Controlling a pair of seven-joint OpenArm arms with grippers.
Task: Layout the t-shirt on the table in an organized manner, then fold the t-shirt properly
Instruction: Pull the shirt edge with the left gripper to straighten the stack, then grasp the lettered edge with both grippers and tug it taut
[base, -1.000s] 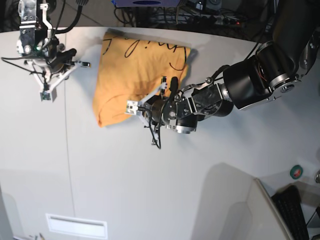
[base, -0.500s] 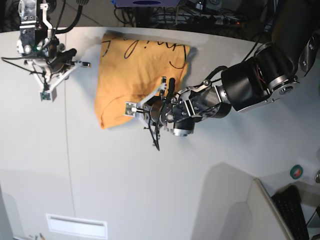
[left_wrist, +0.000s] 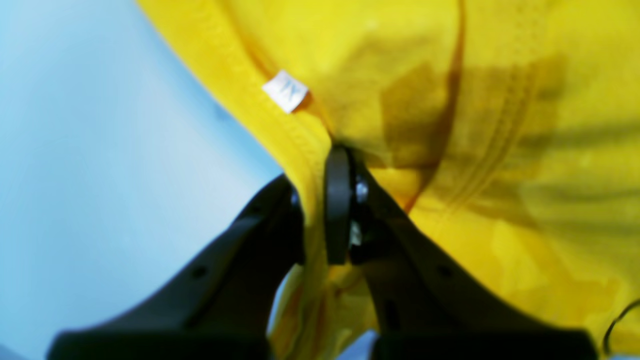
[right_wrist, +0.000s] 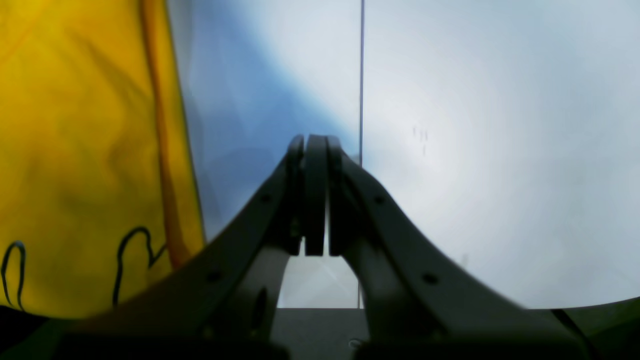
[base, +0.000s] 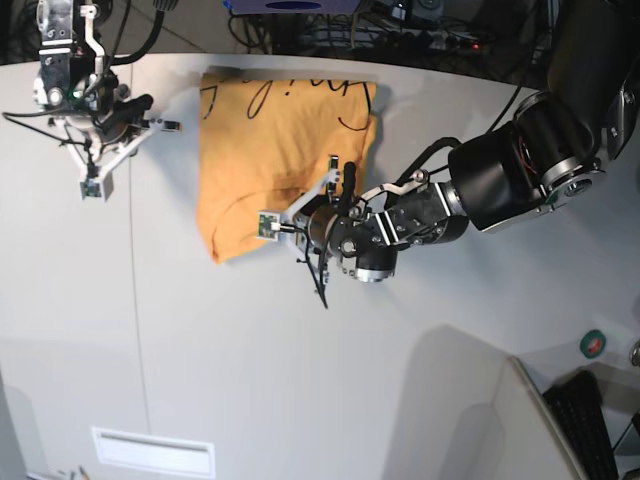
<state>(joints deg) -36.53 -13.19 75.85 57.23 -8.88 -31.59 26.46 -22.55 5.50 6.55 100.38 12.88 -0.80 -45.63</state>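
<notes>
An orange t-shirt (base: 285, 140) lies on a wide white tabletop (base: 300, 380), toward the far edge, folded into a rough rectangle with black handwritten lettering (base: 350, 110) running along its far side. It is not spread flat: no sleeves or neckline can be made out in the overhead view, and the near edge is doubled over. The left pincer (left_wrist: 315, 200) is clamped on a thick hemmed edge of the shirt — the wrist view shows the cloth pinched between its two black fingers, with a small white tag (left_wrist: 286, 91) just beyond the grip. In the overhead view that arm (base: 500, 175) reaches in from the right side of the picture and meets the shirt at its near right corner. The right pincer (right_wrist: 315, 195) hangs off to the other side of the shirt, its fingers pressed together on nothing, above bare tabletop beside a thin dark seam line (right_wrist: 361, 75). Judging from this, the task is well along — the shirt is already folded into a rectangle and is being straightened.
</notes>
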